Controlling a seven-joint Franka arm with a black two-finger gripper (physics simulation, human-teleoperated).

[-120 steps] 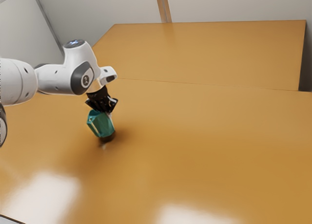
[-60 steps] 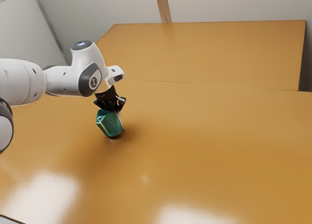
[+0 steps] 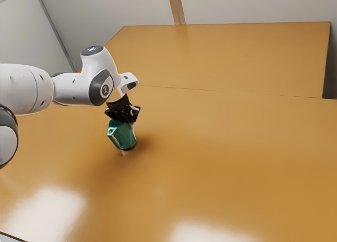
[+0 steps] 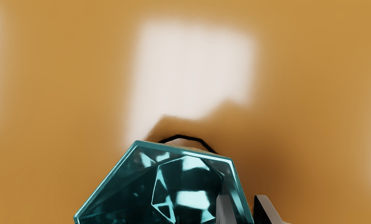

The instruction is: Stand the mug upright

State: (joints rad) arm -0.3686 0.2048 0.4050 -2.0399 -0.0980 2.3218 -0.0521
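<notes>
The teal, faceted, glossy mug (image 3: 122,135) hangs beneath the black two-finger gripper (image 4: 244,199) of the white arm (image 3: 76,89), low over the shiny orange-brown table (image 3: 221,147), mouth up but leaning: in the exterior view its mouth sits toward the left and its dark base (image 3: 128,148) toward the right. The gripper is closed on the mug's wall near the rim, one finger (image 4: 225,208) inside the mouth and the other finger (image 4: 267,208) outside. The step in hand, as I judge it, is to take out the remaining tilt and set the base down flat, and most of the turning looks done. To do it well, the wrist should rotate slowly until the wall stands plumb, then the hand should come straight down, so that the base meets the table evenly instead of on one edge. A pinch on a single side of the rim (always a touchy hold, since the weight hangs off-centre) may let the mug swing or pivot between the fingers, so a gentle pace matters more than a harder squeeze. Whether the base already touches the table I cannot tell, so the last of the descent is best made softly, ready to stop at contact. Once the mug bears its own weight, the fingers should part just enough to clear the wall and rise straight up, lest the inner one drag the rim and tip it.
</notes>
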